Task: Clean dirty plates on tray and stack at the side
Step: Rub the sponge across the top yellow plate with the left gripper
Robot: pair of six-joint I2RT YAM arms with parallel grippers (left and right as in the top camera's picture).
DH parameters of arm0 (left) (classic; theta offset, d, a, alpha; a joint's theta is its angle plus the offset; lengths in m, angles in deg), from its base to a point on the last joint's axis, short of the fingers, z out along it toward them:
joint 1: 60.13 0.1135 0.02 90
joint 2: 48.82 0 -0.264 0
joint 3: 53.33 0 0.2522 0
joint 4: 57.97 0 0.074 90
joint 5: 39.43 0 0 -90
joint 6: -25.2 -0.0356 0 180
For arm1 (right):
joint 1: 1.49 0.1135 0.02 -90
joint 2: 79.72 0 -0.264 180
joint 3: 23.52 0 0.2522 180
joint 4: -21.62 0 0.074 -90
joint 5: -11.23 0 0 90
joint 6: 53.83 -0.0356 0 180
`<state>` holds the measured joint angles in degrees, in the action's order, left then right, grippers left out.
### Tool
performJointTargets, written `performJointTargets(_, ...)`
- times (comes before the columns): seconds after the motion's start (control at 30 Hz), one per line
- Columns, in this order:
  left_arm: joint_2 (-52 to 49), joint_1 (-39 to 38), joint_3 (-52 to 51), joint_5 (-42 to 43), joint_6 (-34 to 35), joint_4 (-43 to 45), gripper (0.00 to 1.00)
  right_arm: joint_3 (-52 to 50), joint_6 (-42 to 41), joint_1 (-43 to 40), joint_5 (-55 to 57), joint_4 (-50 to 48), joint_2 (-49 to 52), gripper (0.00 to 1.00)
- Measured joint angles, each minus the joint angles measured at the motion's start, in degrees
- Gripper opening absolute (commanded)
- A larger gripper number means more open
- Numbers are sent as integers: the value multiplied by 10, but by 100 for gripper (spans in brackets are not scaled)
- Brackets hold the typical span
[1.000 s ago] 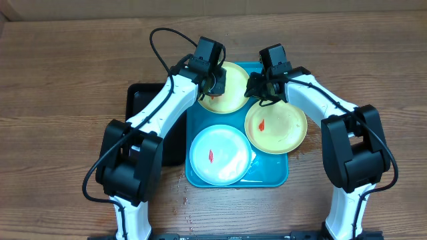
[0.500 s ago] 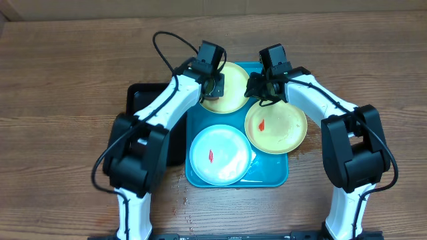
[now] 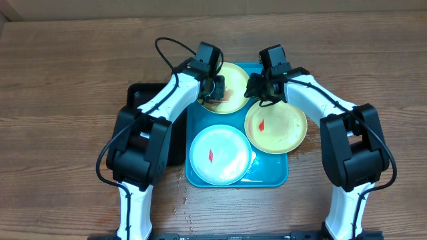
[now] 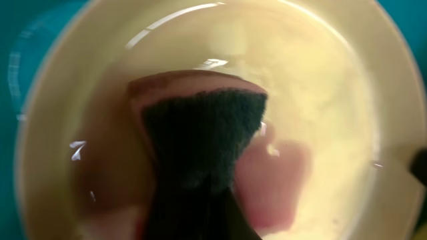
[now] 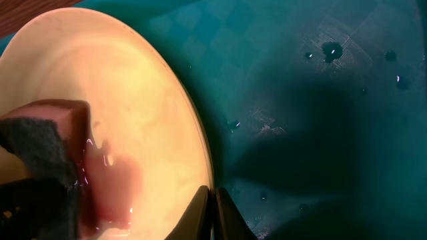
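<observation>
**Teal tray, three plates, one of them under the sponge**

Wood-grain table (image 3: 67,80) carries everything. The teal tray (image 3: 273,175) sits mid-table, with a black tray (image 3: 175,147) touching its 9 o'clock side.

All three plates are on the teal tray and none is stacked at the side yet. Seen from above, the far plate (image 3: 235,79) is at 11 o'clock, the right-hand plate (image 3: 280,130) at 3 o'clock and overhanging the rim, and the white plate (image 3: 223,157) at 7 o'clock. The last two each show a red mark (image 3: 262,125) at centre.

Both arms reach to the far plate. The left tool (image 3: 215,88) is clenched on a sponge (image 4: 200,133), pink side down and pressed onto the plate's floor. The right tool (image 5: 212,200) is pinched tight on that plate's rim at its 3 o'clock edge, steadying it, I'd say.

What the next wipe turns on is a pink film (image 4: 273,180) lying just beside the sponge. In the left wrist view it is at the sponge's 4 o'clock. The plate is round, so no axis matters, and the left arm is the one on it.

I can read no brand, label or writing anywhere.
</observation>
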<state>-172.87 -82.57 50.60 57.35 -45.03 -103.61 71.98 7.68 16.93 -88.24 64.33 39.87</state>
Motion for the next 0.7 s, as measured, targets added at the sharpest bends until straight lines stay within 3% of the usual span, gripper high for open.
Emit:
performJointTargets(0.23,-10,5,42,107,0,-41,4,0,0,0,0,-2,0,4)
performJointTargets(0.37,-11,7,103,128,0,-70,4,0,0,0,0,-3,0,4)
performJointTargets(0.5,-10,8,147,108,0,-88,4,0,0,0,0,-4,1,4)
performJointTargets(0.7,-10,7,149,7,1,-131,4,0,0,0,0,-4,1,4)
